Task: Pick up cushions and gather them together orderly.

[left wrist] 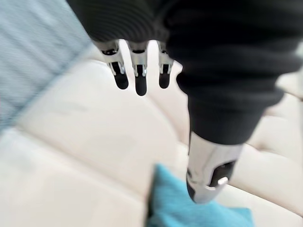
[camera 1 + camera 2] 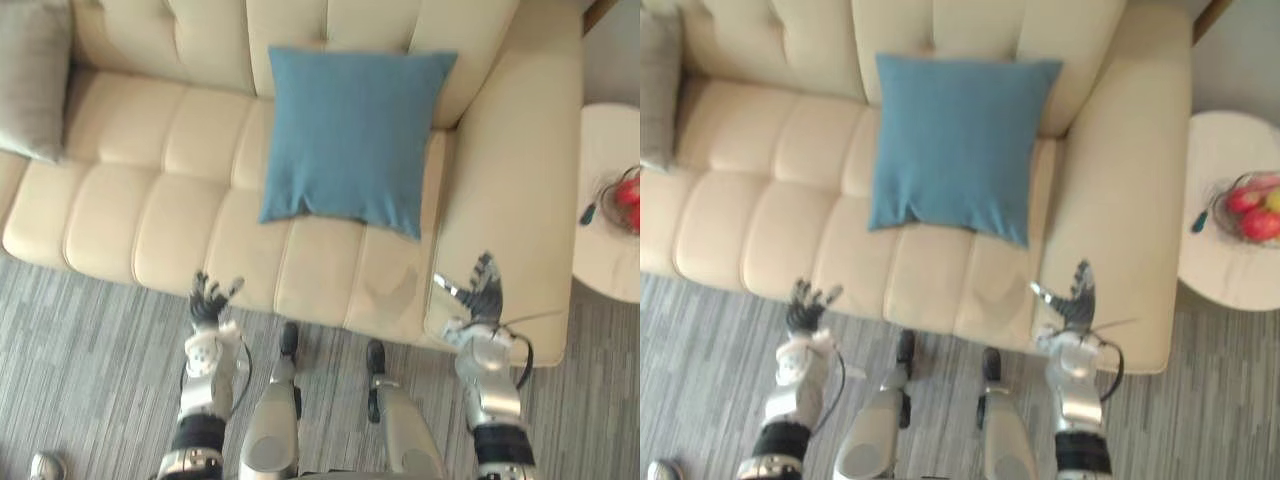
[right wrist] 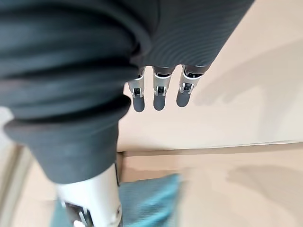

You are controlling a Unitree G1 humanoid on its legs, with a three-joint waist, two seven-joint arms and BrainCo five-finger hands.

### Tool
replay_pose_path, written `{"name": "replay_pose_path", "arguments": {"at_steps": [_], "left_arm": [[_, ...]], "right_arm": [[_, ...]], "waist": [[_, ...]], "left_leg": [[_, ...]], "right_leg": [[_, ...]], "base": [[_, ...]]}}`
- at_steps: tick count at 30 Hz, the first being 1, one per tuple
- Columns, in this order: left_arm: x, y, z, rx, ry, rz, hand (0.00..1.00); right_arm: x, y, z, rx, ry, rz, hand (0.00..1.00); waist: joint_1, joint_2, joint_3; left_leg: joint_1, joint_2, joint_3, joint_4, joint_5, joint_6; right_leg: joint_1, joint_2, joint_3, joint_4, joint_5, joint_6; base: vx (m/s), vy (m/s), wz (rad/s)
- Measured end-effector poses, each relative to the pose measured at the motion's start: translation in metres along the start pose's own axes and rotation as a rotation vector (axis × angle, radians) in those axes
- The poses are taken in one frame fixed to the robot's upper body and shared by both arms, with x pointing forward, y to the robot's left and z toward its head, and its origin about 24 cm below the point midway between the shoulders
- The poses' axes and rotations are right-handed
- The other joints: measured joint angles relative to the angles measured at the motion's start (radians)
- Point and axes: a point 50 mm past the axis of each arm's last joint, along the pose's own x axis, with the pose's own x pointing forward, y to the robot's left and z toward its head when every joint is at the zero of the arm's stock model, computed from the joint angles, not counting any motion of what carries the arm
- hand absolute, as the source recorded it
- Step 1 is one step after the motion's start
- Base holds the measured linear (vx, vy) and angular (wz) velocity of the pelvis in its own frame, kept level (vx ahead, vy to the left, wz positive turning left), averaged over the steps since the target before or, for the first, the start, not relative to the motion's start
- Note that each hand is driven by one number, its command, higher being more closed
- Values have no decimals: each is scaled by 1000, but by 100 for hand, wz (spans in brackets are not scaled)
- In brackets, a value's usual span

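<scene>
A blue cushion [image 2: 350, 135] stands on the cream sofa [image 2: 150, 200] at about 12 o'clock from the robot. Its top edge leans on the backrest and its lower edge rests on the seat. It sits close to the armrest [image 2: 520, 180], which is at 2 o'clock. A grey cushion [image 2: 30, 75] is propped at the far end of the sofa at 10 o'clock, well apart from the blue one.

The left hand [image 2: 208, 300] hovers at 11 o'clock over the front edge of the seat, where sofa meets grey carpet [image 2: 80, 340]. It is released, with its fingers spread and straight, grasping nothing. In the left wrist view its fingers [image 1: 140, 75] hang straight above the cream seat, and a corner of the blue cushion [image 1: 180, 208] shows beyond the thumb.

The right hand [image 2: 480, 295] is at 1 o'clock, over the front end of the armrest. It too is released, with fingers fanned and thumb held out. In the right wrist view its fingers [image 3: 158, 92] point straight over cream upholstery, apart from the blue cushion [image 3: 151, 205].

A round white table [image 2: 605, 250] stands past the armrest at 3 o'clock, carrying red fruit [image 2: 628, 200].
</scene>
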Motion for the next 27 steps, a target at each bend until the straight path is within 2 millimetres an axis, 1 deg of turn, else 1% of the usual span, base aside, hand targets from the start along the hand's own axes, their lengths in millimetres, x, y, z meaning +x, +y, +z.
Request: {"name": "replay_pose_path", "arguments": {"at_steps": [1, 2, 3, 4, 5, 6, 7, 9, 11, 13, 16, 18, 20, 21, 22, 23, 24, 25, 26, 27], "left_arm": [[-7, 6, -24, 40, 91, 9, 0], [-13, 11, -43, 75, 165, 16, 0], [-17, 13, -54, 91, 209, 20, 0], [-25, 18, -71, 117, 282, 31, 0], [-31, 22, -82, 132, 330, 40, 0], [-35, 26, -90, 143, 365, 51, 0], [-36, 31, -92, 148, 381, 64, 0], [-40, 36, -100, 155, 417, 73, 0], [-43, 41, -104, 179, 440, 74, 0], [-43, 43, -105, 188, 447, 78, 0], [-43, 45, -105, 197, 450, 82, 0], [-43, 46, -104, 200, 448, 84, 0], [-42, 48, -103, 207, 443, 88, 0], [-40, 49, -100, 219, 435, 86, 0], [-38, 50, -98, 234, 427, 83, 0], [-33, 51, -92, 248, 408, 80, 0], [-31, 50, -90, 251, 400, 77, 0], [-27, 43, -84, 239, 375, 63, 0], [-23, 39, -79, 234, 354, 58, 0], [-21, 38, -75, 230, 337, 57, 0]], "right_arm": [[-6, 0, -22, -7, 85, 5, 0], [-13, -1, -40, -15, 157, 11, 0], [-16, 0, -49, -24, 197, 20, 0], [-23, -1, -65, -37, 264, 27, 0], [-28, 0, -75, -37, 309, 29, 0], [-35, 1, -87, -36, 363, 33, 0], [-41, 1, -97, -36, 407, 38, 0], [-51, 1, -113, -40, 483, 46, 0], [-58, -3, -124, -39, 541, 37, 0], [-62, -6, -129, -33, 572, 22, 0], [-62, -6, -131, -34, 581, 22, 0], [-58, -2, -127, -33, 567, 33, 0], [-48, 7, -118, -46, 531, 62, 0], [-44, 13, -114, -65, 514, 83, 0], [-41, 17, -111, -75, 499, 98, 0], [-39, 20, -108, -85, 489, 112, 0], [-39, 20, -108, -91, 487, 113, 0], [-37, 20, -107, -108, 480, 112, 0], [-36, 22, -105, -117, 473, 120, 0], [-37, 26, -106, -130, 475, 140, 0]], "waist": [[0, -2, -26], [-3, -1, -47], [-4, -2, -62], [-7, -4, -84], [-10, -5, -95], [-14, -7, -113], [-15, -9, -126], [-16, -14, -151], [-16, -15, -171], [-18, -18, -174], [-18, -26, -176], [-13, -29, -176], [-10, -36, -167], [-9, -43, -157], [-9, -52, -150], [-11, -66, -142], [-13, -71, -143], [-10, -62, -141], [-8, -53, -133], [-11, -66, -137]], "left_leg": [[28, 1, 7, 0, -12, 5], [51, 2, 10, -1, -17, 0], [63, 3, 12, -2, -20, -3], [85, 4, 19, -6, -26, -4], [103, 4, 20, -10, -28, -5], [121, 6, 21, -19, -28, -5], [137, 8, 25, -24, -31, -4], [171, 10, 37, -41, -33, -3], [198, 10, 51, -52, -34, -4], [216, 9, 60, -52, -37, -4], [236, 10, 92, -52, -44, -4], [242, 13, 147, -51, -49, -8], [230, 16, 210, -26, -64, -4], [221, 24, 236, 3, -78, -5], [209, 30, 256, 43, -97, 0], [189, 31, 284, 105, -119, 14], [177, 40, 289, 132, -130, 18], [152, 68, 275, 144, -138, 17], [144, 83, 270, 151, -136, 12], [149, 82, 247, 176, -134, 8]], "right_leg": [[26, 0, 1, -4, -5, -1], [50, 0, 1, -9, -10, -1], [64, 0, 1, -16, -12, -2], [82, -1, 3, -21, -16, -3], [99, -2, 3, -24, -20, -3], [110, -2, -1, -31, -22, -3], [123, 0, 0, -35, -25, -1], [145, 0, 1, -36, -33, -1], [162, 0, 5, -41, -34, -1], [179, 0, 10, -49, -33, -1], [184, 2, 37, -53, -21, 2], [163, 9, 89, -59, -3, 5], [132, 13, 139, -69, 24, 13], [120, 4, 123, -69, 23, 12], [119, -21, 65, -67, 23, 6], [120, -56, -20, -60, 49, -12], [121, -61, -36, -63, 60, -2], [115, -50, -48, -30, 58, 4], [62, -46, -64, 138, -14, -31], [26, -67, -75, 390, -91, -9]], "base": [[94, -31, -6], [85, -28, -6], [67, -18, -6], [56, -11, -5], [53, -10, -2], [31, -13, 0], [0, 0, 0], [30, -13, -10], [37, -7, -13], [18, 3, -14], [7, 16, -32], [-5, 19, -72], [-46, 24, -90], [-66, 19, -86], [-59, 29, -64], [-46, 34, -39], [-55, 8, -4], [-44, -18, 18], [-13, -61, 41], [4, -104, 48]]}}
